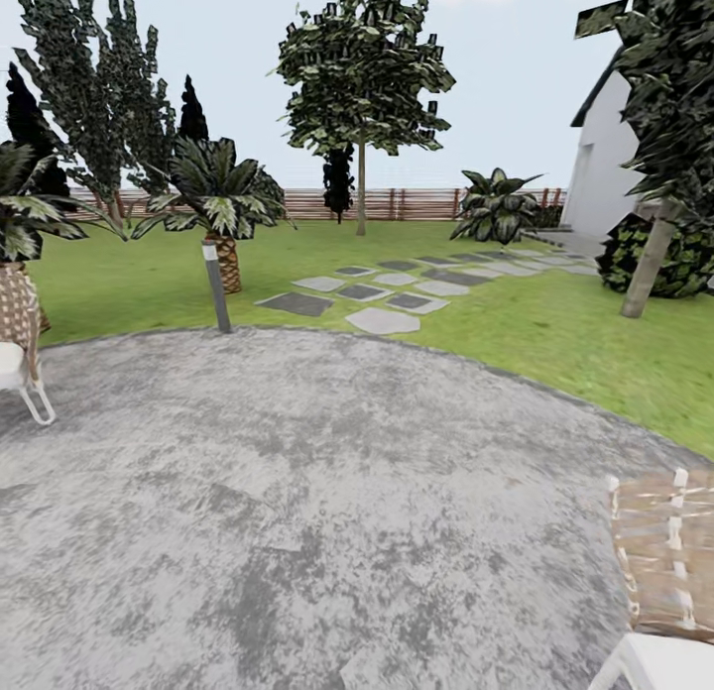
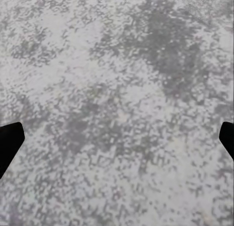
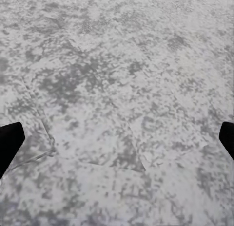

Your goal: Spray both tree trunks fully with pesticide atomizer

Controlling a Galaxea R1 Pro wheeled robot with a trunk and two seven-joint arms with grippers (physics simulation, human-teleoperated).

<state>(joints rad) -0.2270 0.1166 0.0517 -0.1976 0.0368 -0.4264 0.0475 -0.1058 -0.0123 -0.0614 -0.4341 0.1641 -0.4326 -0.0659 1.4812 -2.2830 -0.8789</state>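
A: Where are we standing?

B: On a round, mottled grey stone patio [image 1: 297, 492] edged by green lawn [image 1: 555, 343]. A slim dark-grey post with a pale cap [image 1: 216, 286] stands at the patio's far rim, beside a small palm [image 1: 220, 199]. Grey stepping stones [image 1: 382, 320] run across the grass toward a brown slatted fence [image 1: 416, 203].

A: And the trees?

B: We see one tall tree with a thin trunk [image 1: 361, 95] near the fence, and a thick, leaning grey-brown trunk [image 1: 650, 264] at the right, by a white house [image 1: 605, 165]. We can't find the atomizer anywhere.

A: Our pincers?

B: The left gripper [image 2: 117, 138] and right gripper [image 3: 117, 138] both hang spread wide over bare paving, holding nothing. Woven wicker chairs [image 1: 662, 561] flank us.
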